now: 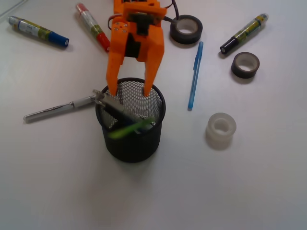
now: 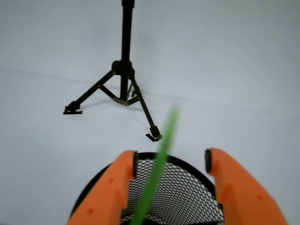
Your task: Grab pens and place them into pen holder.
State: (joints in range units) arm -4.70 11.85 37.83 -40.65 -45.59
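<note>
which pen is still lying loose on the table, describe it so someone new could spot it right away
Start at the black mesh cup in the middle, under the orange tool. Look to the cup's right in the front view: a slim light blue pen lies flat on the table, apart from the cup, roughly between it and the tape rolls. It is the only thin, plain blue stick; the markers nearby are thicker and labelled.

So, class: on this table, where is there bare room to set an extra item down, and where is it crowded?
Free: the wide strip in front of the pen holder and white tape roll, and the left side below the silver pen. Crowded: the back edge, with markers, black tape rolls and the gripper.
</note>
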